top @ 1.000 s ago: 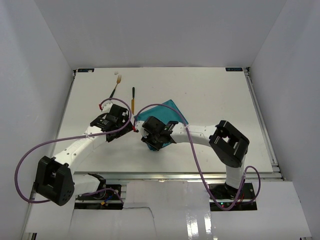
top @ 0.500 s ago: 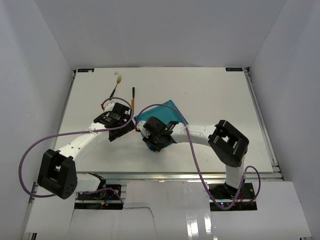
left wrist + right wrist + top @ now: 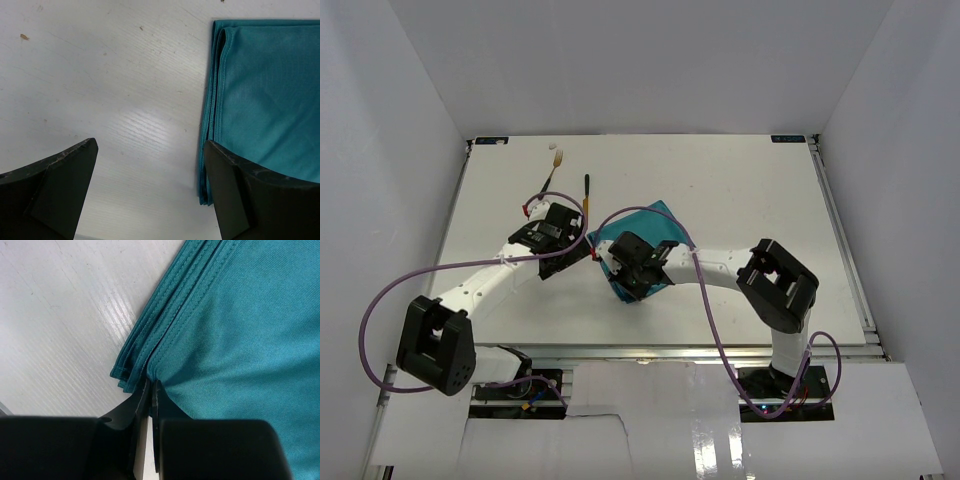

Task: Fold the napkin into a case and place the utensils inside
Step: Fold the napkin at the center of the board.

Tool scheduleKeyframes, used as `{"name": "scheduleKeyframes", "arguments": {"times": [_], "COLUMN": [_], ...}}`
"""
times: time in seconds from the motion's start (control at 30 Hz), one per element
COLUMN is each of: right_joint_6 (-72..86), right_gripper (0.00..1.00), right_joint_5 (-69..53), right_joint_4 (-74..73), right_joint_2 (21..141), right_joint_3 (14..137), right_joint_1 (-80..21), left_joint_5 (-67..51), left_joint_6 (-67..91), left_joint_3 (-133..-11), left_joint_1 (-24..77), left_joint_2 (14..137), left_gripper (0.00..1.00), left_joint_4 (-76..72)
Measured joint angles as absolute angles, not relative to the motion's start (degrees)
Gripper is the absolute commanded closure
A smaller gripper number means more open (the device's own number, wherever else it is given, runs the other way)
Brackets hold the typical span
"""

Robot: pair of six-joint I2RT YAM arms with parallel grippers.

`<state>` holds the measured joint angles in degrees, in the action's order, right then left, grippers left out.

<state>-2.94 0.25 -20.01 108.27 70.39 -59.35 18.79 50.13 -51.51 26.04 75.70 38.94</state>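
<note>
The teal napkin [image 3: 655, 225] lies folded in several layers near the table's middle. My right gripper [image 3: 622, 264] stands over its near left corner. In the right wrist view the gripper [image 3: 151, 390] is shut on the hemmed edge of the napkin's [image 3: 240, 335] top layer. My left gripper [image 3: 563, 243] is open and empty just left of the napkin. In the left wrist view its fingers [image 3: 55, 192] straddle bare table, with the napkin's left edge [image 3: 260, 90] beside the right finger. The fork [image 3: 552, 170] and the knife [image 3: 587, 192] lie beyond the left gripper.
White walls enclose the table [image 3: 750, 190] on three sides. Purple cables [image 3: 380, 300] loop from both arms. The right arm's elbow [image 3: 778, 285] sits at the near right, the left arm's elbow [image 3: 435, 345] at the near left.
My left arm has swung in, and its gripper has shifted slightly right and farther, toward the napkin's left edge. My right gripper has stayed shut on the napkin, nearly still.
</note>
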Motion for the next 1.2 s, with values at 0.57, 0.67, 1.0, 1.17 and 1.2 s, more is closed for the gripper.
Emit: {"name": "scheduleKeyframes", "arguments": {"times": [0.57, 0.67, 1.0, 1.17, 1.2], "right_joint_6": [-2.9, -2.7, -2.2, -2.1, -2.0], "right_gripper": [0.92, 0.90, 0.84, 0.92, 0.92], "right_joint_5": [-2.3, -3.3, -6.3, -6.9, -6.8], "right_joint_4": [-21.4, -21.3, -21.7, -22.3, -22.3], "right_joint_2": [104.9, 104.4, 104.4, 104.7, 104.8], "right_joint_3": [70.4, 70.4, 70.4, 70.4, 70.4], "right_joint_1": [-55.8, -55.1, -54.3, -54.3, -54.3], "left_joint_5": [17.9, 17.6, 17.5, 17.5, 17.5], "left_joint_6": [49.6, 49.3, 48.9, 48.9, 48.9], "left_joint_3": [-53.4, -53.5, -54.8, -54.8, -54.8], "left_joint_1": [26.1, 26.1, 26.1, 26.1, 26.1], "left_joint_2": [77.5, 77.6, 78.3, 78.3, 78.3], "left_gripper": [0.02, 0.02, 0.02, 0.02, 0.02], "left_joint_4": [37.3, 37.2, 36.8, 36.8, 36.8]}}
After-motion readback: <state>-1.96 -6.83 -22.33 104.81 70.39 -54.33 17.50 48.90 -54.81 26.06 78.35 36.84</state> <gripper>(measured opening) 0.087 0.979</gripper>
